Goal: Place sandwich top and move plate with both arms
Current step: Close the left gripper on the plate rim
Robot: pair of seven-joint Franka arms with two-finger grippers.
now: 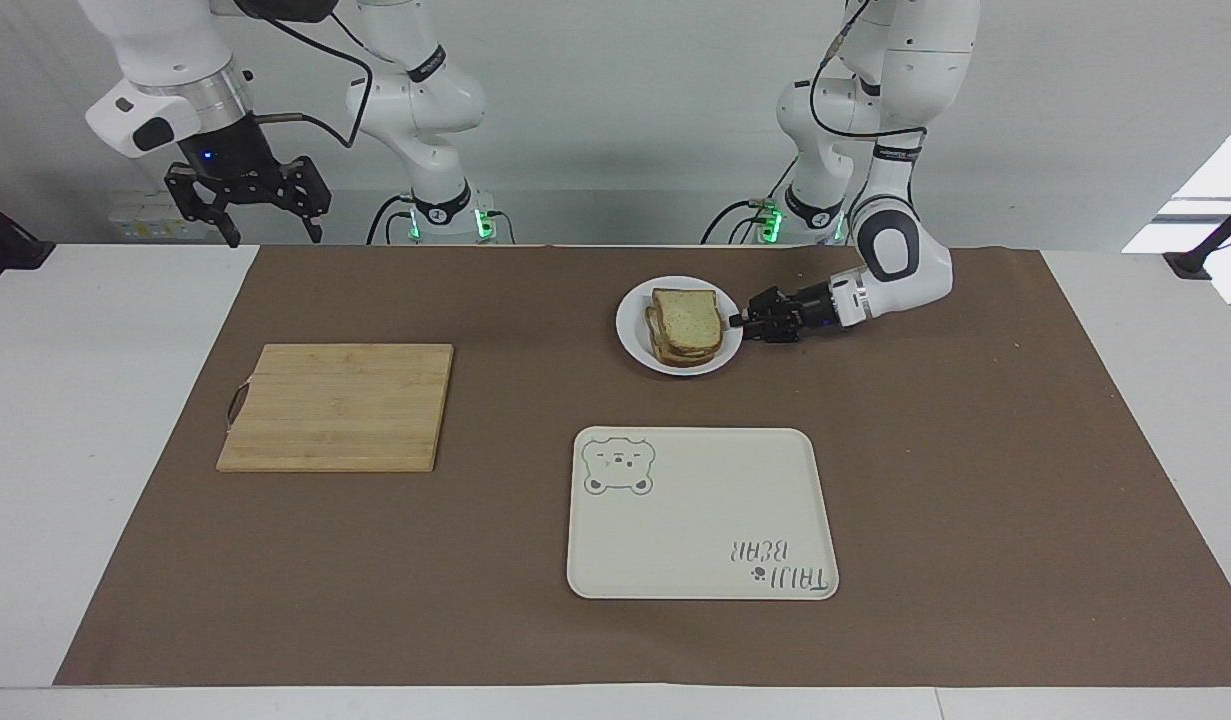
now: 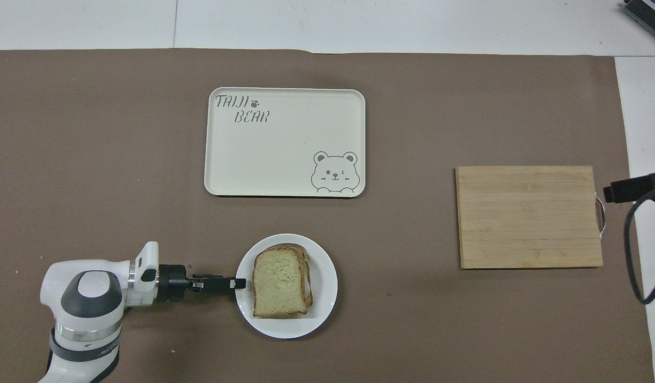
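The sandwich top (image 1: 687, 315) (image 2: 276, 284) lies on a stack of bread on the small white plate (image 1: 630, 325) (image 2: 327, 287), close to the robots. My left gripper (image 1: 740, 321) (image 2: 240, 283) lies low and level, its tip at the plate's rim on the side toward the left arm's end; I cannot make out whether it grips the rim. My right gripper (image 1: 245, 205) waits open and empty, high over the table's edge at the right arm's end.
A cream tray with a bear drawing (image 1: 700, 510) (image 2: 284, 143) lies farther from the robots than the plate. A wooden cutting board (image 1: 340, 405) (image 2: 529, 215) sits toward the right arm's end. A brown mat covers the table.
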